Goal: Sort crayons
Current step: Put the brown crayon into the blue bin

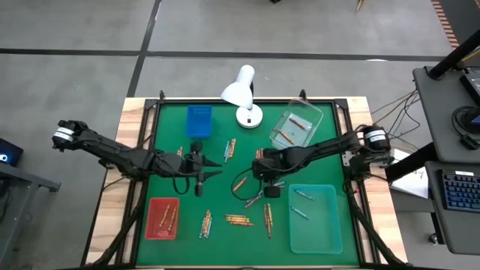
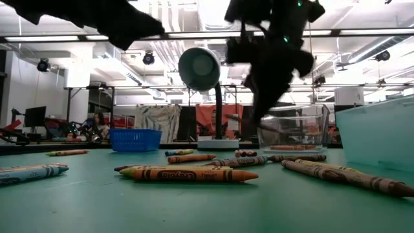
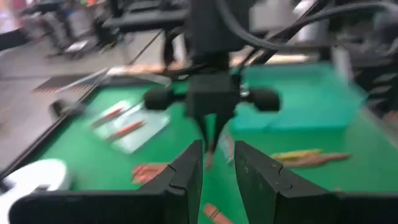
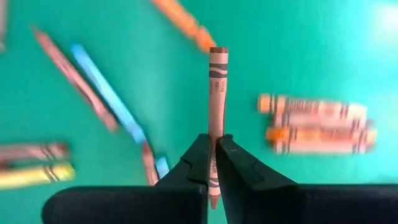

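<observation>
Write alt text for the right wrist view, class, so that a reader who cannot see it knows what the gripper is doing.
The right gripper is shut on a brown crayon, which sticks straight out beyond its two dark fingertips above the green table. Other crayons lie blurred on the table beyond: a light blue one, a reddish-brown one, and a cluster of orange ones.

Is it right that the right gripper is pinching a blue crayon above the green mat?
Not quite. The right gripper is shut on a brown crayon, not a blue one. The right wrist view shows it, pinched between the fingers above the green mat.
</observation>
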Motion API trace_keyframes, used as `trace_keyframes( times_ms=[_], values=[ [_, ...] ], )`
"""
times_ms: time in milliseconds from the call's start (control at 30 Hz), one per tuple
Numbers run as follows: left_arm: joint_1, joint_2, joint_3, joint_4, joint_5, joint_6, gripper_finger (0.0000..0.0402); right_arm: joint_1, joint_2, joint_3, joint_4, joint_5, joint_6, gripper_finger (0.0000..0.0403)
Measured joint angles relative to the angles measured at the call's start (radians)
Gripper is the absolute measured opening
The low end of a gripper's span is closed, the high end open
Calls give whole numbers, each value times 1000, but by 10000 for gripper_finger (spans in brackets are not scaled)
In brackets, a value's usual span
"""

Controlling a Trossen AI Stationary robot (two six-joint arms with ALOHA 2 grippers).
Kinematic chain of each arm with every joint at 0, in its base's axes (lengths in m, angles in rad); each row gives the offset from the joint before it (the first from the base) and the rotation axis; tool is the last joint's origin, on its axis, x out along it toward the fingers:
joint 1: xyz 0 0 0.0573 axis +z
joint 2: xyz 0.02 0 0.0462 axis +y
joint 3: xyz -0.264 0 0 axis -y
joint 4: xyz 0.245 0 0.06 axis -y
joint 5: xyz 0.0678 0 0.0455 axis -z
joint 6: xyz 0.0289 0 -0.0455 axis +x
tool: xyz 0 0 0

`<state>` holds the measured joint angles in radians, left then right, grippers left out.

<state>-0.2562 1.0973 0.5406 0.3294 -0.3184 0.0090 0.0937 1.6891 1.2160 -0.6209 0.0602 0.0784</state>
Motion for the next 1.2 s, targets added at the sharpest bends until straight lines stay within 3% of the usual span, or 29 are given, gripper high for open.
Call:
trace_keyframes(
  times_ms=[200,367,567,933,1067,1200],
  values=[
    [-2,0,-87,244,42,8,76,4,-36,-77,380,-33,-55,10],
    [-2,-1,-145,397,42,30,76,5,-32,-185,875,-63,-84,10],
    [-2,4,-172,442,42,32,102,7,-30,-280,1258,-98,-85,10],
    [-2,162,-132,558,88,74,174,7,-25,-246,1313,-117,-91,10],
    [-2,220,-111,620,96,95,176,7,-25,-245,1308,-117,-98,11],
    [-2,236,-101,645,63,113,152,7,-25,-245,1294,-116,-99,11]
  ],
)
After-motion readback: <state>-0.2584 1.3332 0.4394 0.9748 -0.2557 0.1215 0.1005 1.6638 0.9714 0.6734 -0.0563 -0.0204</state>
